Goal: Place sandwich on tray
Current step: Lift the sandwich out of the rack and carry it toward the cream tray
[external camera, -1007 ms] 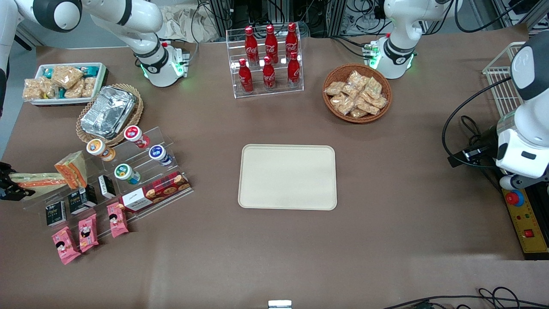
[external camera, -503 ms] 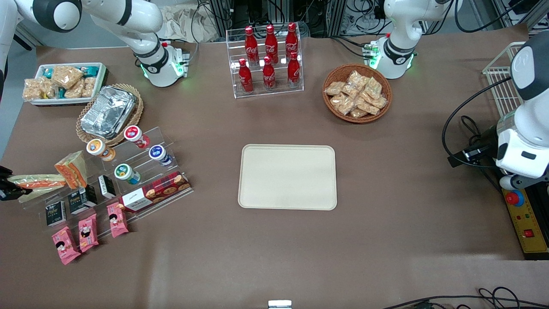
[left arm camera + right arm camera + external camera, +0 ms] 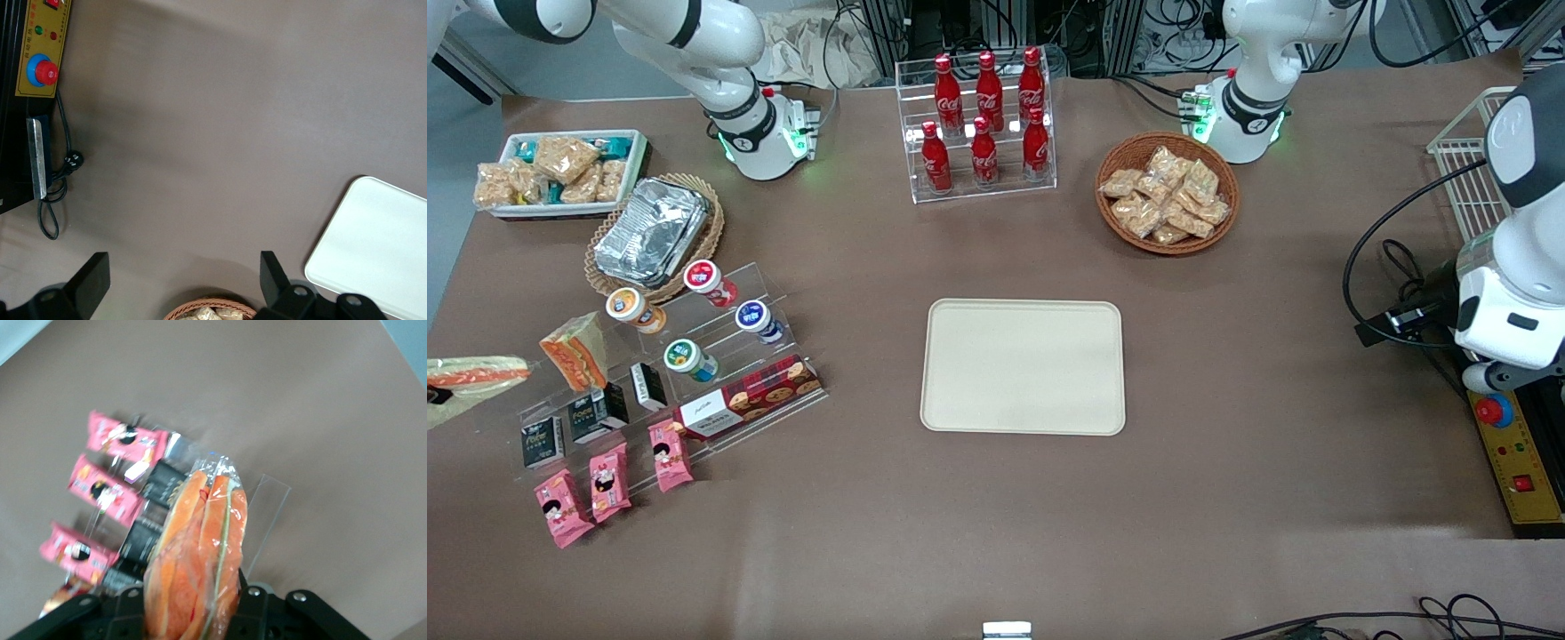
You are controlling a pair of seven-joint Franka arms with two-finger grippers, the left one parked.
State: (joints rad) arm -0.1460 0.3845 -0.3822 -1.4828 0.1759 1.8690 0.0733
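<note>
The sandwich [image 3: 476, 371], a clear-wrapped wedge with orange and green filling, hangs above the table at the working arm's end, off the acrylic stand. My gripper [image 3: 432, 394] is shut on its wide end and is almost out of the front view. In the right wrist view the sandwich [image 3: 200, 553] fills the space between the two fingers [image 3: 257, 613]. The cream-beige tray [image 3: 1023, 366] lies flat in the middle of the table, and its corner shows in the left wrist view [image 3: 373, 247].
A stubbier wrapped sandwich [image 3: 576, 350] stays on the acrylic stand [image 3: 720, 356] among yoghurt cups, black cartons and a biscuit box. Pink packets [image 3: 609, 480] lie nearer the camera. A foil tray [image 3: 651, 229], a white snack bin [image 3: 560, 173], cola bottles [image 3: 983, 120] and a snack basket [image 3: 1167, 193] stand farther back.
My gripper has drawn the sandwich off the stand, away from the stubbier sandwich, toward the working arm's end of the table and slightly up.
</note>
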